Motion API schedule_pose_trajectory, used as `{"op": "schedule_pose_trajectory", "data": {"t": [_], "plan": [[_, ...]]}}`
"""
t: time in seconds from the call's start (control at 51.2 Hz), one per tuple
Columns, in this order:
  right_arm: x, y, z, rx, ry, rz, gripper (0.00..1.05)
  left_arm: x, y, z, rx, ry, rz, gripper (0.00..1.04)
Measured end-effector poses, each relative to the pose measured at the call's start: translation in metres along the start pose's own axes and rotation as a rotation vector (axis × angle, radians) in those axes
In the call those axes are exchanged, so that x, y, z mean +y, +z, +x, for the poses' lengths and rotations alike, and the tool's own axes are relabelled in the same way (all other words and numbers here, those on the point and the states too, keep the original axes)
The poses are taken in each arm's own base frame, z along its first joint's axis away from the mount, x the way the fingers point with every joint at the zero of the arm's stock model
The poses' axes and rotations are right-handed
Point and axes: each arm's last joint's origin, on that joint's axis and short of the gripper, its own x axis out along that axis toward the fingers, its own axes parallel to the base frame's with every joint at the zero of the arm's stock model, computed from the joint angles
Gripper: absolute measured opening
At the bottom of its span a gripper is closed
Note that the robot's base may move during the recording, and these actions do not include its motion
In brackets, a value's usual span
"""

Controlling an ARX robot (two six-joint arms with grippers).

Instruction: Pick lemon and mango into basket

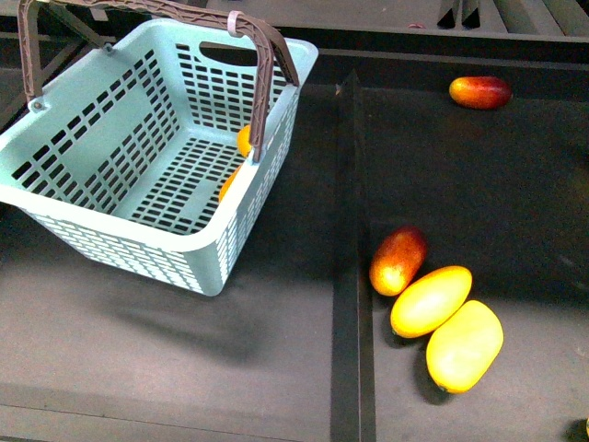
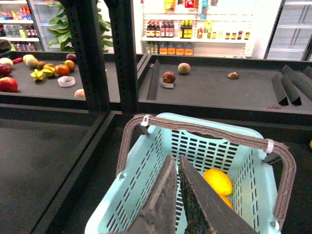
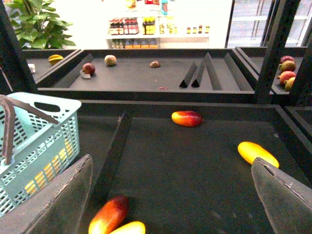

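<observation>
Teal basket [image 1: 110, 157] is already holding a lemon [image 2: 218, 181] against its far wall. Our left fingers [image 2: 168, 204] are clenched, grasping nothing; our right fingers [image 3: 58, 204] are spread wide. Reaching for the clustered mangoes [image 1: 430, 301], we are risking nudging neighbours away.

Looks like a small grocery shop or a mock-up of one — dark, low-walled produce display trays [image 3: 146, 78] hold loose fruit, with red-and-yellow elongated mangoes [image 1: 405, 258] lying in one bin and a mixed pile of apples and other fruit [image 2: 44, 70] in another. Behind them there's a brightly lit white shelf unit stocked with rows of bottles and jars [image 2: 180, 31], plus glass-door fridge cabinets [image 2: 292, 29] and a leafy green potted plant [image 3: 36, 24]. The light teal slotted plastic shopping basket with a brown hinged handle [image 1: 110, 157] sitting in the tray fits too — proper supermarket kit.
</observation>
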Motion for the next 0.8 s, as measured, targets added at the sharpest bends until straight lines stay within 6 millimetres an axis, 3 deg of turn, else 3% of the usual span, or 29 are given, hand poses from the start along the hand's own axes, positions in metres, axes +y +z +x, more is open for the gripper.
{"op": "schedule_pose_trajectory", "data": {"t": [0.508,0.626,0.802], "plan": [[0.0,0.0,0.0,0.0,-0.001,0.0,0.96,0.034,-0.022,-0.054,-0.001,0.002,0.006,0.03],[0.0,0.0,0.0,0.0,0.0,0.0,0.96,0.035,-0.033,-0.063,-0.002,0.001,0.006,0.03],[0.0,0.0,0.0,0.0,0.0,0.0,0.96,0.035,-0.028,-0.073,-0.017,0.0,0.007,0.03]]}}
